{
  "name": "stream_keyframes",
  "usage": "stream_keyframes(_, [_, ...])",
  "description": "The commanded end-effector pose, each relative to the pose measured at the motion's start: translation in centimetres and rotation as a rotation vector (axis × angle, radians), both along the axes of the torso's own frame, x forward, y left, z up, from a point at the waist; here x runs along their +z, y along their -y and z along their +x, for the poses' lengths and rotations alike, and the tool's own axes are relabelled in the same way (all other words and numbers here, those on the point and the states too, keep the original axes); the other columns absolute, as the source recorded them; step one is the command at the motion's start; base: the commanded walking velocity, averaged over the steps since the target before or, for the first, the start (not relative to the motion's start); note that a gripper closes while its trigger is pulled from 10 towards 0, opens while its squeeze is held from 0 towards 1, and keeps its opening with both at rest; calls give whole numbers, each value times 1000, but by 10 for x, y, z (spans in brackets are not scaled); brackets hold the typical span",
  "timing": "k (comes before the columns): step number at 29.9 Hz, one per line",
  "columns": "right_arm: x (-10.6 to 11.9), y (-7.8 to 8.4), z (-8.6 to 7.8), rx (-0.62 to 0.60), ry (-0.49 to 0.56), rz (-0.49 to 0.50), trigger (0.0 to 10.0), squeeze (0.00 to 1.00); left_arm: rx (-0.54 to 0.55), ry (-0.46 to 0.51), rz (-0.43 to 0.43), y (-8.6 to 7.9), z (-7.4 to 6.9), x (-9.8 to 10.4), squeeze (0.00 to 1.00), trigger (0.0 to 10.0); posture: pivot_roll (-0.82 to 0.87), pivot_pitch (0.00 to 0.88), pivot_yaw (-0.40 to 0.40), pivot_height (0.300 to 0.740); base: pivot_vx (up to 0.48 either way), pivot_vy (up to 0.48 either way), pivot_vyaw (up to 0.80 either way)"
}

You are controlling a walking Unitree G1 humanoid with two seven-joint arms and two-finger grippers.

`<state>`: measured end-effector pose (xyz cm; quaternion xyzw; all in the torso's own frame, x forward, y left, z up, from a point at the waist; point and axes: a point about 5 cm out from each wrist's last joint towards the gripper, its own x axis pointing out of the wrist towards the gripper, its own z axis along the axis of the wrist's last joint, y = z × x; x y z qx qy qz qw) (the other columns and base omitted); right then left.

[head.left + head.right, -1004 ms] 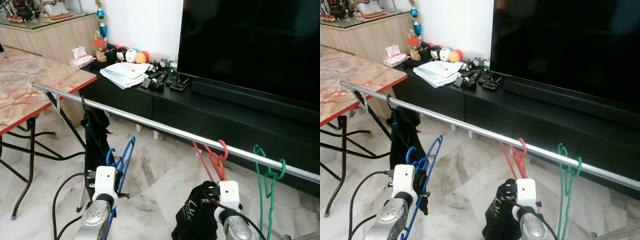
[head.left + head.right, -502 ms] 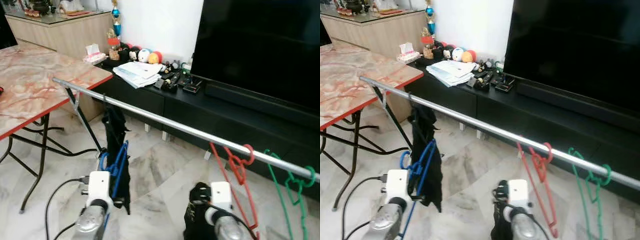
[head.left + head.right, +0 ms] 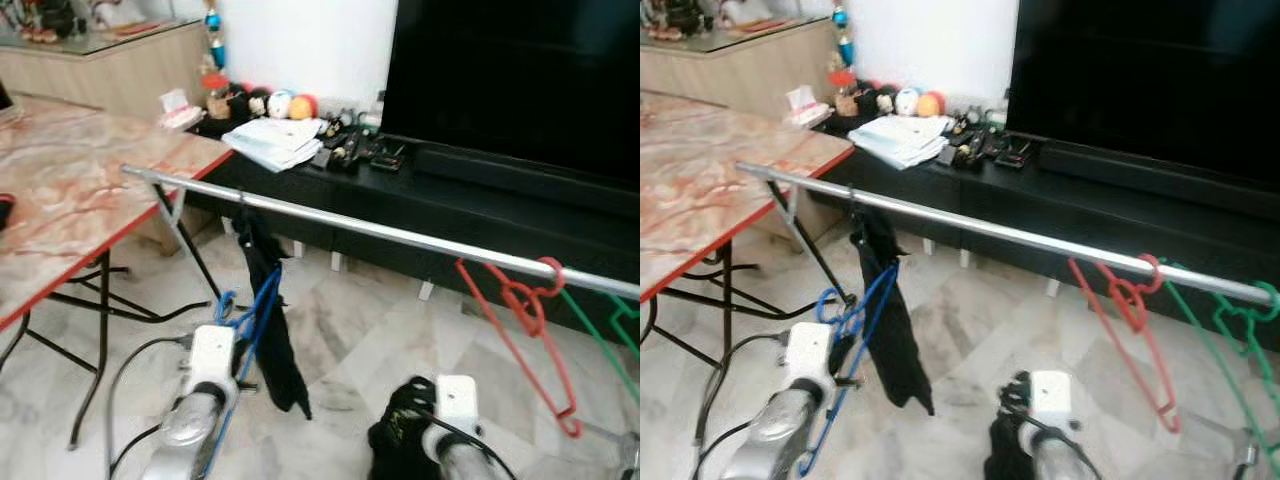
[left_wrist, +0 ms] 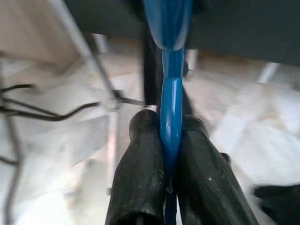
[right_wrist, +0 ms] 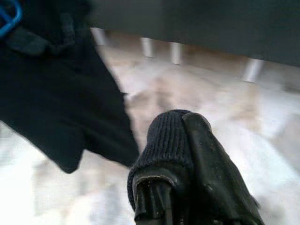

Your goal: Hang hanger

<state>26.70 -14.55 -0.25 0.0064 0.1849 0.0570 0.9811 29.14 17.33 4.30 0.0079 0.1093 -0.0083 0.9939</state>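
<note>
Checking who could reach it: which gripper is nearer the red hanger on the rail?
Right. The right gripper sits below-left of the red hanger; the left gripper, holding the blue hanger, is farther left.

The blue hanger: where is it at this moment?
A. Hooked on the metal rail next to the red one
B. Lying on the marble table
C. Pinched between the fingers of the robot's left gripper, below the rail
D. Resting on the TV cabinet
C. The blue hanger sits squeezed between the two black fingers of the left gripper, below the metal rail, where the red hanger hangs.
</note>
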Motion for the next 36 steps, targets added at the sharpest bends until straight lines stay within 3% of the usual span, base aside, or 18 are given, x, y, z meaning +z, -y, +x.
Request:
stream_keyframes(1, [7, 8, 5, -22, 25, -18, 10000, 0, -3, 6, -21, 4, 0, 1, 0, 10000, -45, 65, 68, 740, 0, 480, 0])
stream_keyframes(11, [6, 10, 4, -54, 12, -23, 10000, 0, -15, 6, -26, 5, -2, 1, 0, 10000, -41, 70, 65, 740, 0, 454, 0])
stream_keyframes(36, [1, 15, 4, -115, -21, -50, 10000, 0, -93, -8, -27, 10, -9, -2, 0, 10000, -27, 56, 76, 740, 0, 0, -775])
